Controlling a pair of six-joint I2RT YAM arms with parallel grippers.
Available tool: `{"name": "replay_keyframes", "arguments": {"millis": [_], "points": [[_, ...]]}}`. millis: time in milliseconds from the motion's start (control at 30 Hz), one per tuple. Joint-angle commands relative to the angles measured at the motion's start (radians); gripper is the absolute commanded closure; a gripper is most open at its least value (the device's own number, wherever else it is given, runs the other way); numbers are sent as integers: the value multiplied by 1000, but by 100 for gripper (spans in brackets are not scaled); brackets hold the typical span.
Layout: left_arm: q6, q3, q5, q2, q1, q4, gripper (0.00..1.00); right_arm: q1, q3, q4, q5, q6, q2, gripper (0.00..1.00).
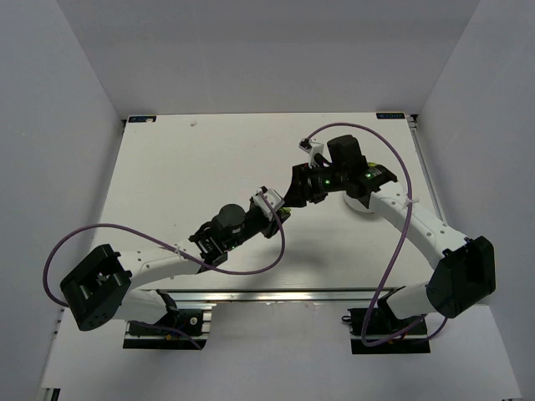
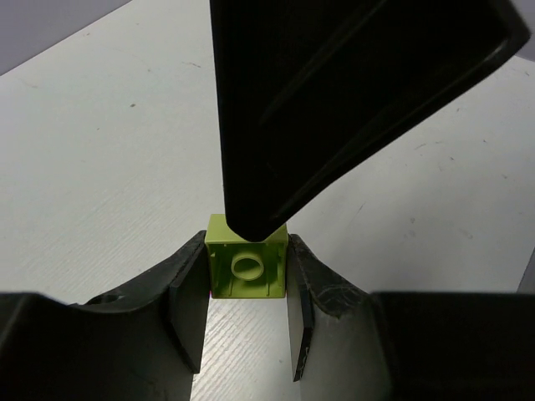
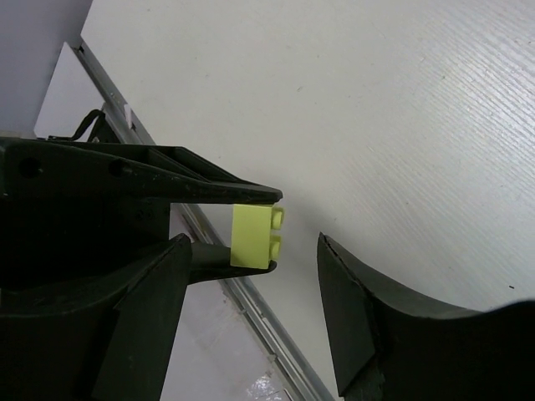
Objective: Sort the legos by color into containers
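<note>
A lime-green brick (image 2: 247,267) is pinched between the fingers of my left gripper (image 2: 247,251), hollow underside towards the camera, held above the white table. In the right wrist view the same brick (image 3: 253,237) sits in the left gripper's black fingertips (image 3: 226,190), studs pointing right. My right gripper (image 3: 255,242) is open with its jaws on either side of the brick, not touching it. One right finger (image 2: 334,100) hangs over the brick. In the top view both grippers, left (image 1: 280,210) and right (image 1: 294,190), meet at the table's middle. The white bowl (image 1: 361,206) is mostly hidden under the right arm.
Purple cables loop from both arms (image 1: 276,251). The aluminium rail (image 1: 276,294) runs along the table's near edge. White walls (image 1: 75,125) close in the table at both sides and the back.
</note>
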Motion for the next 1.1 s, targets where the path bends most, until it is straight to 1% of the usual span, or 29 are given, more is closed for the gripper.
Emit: {"name": "replay_keyframes", "arguments": {"millis": [0,233,367,400,467,500,533,567,633,667,700,733,767,800,867,900,933,967,1033,1067], "points": [[5,40,-11,-2,-6,15,70,16,-1,3,31,-22,9,34],[-3,55,-3,4,-6,28,68,46,7,8,33,-36,35,39],[-7,63,-2,8,-6,35,66,57,22,3,18,-46,51,47],[-7,65,-3,8,-6,34,66,56,27,2,18,-51,54,53],[-12,62,-8,8,-6,37,63,56,35,-1,19,-59,52,60],[-15,57,-10,4,-6,43,62,57,38,-3,19,-68,54,70],[-18,55,-13,2,-7,43,60,56,38,-3,19,-69,51,75],[-26,51,-26,-2,-6,48,54,56,39,-1,18,-79,46,84],[-42,36,-51,-19,-7,58,46,53,42,-3,24,-85,38,93],[-45,32,-80,-28,-6,60,37,46,47,-1,27,-91,29,99],[-46,23,-100,-38,-7,57,33,39,48,-1,28,-100,25,100],[-90,22,-121,-53,-6,51,29,13,51,-4,33,-106,21,100],[-96,19,-150,-62,-6,42,23,-1,57,-8,41,-114,14,100],[-102,16,-161,-70,-6,26,19,-21,61,-12,45,-126,11,100],[-154,6,-203,-94,-6,8,11,-90,61,-15,77,-174,2,100],[-170,5,-236,-101,-4,-15,5,-120,62,-20,83,-186,-2,100],[-202,5,-246,-108,-4,-27,4,-180,65,-26,96,-224,-5,100],[-225,8,-261,-117,-4,-47,2,-203,68,-31,113,-246,-6,100],[-289,34,-304,-122,-1,-125,2,-283,71,-28,163,-346,-23,100],[-311,49,-309,-119,5,-193,2,-306,67,-18,185,-379,-29,100]]}}
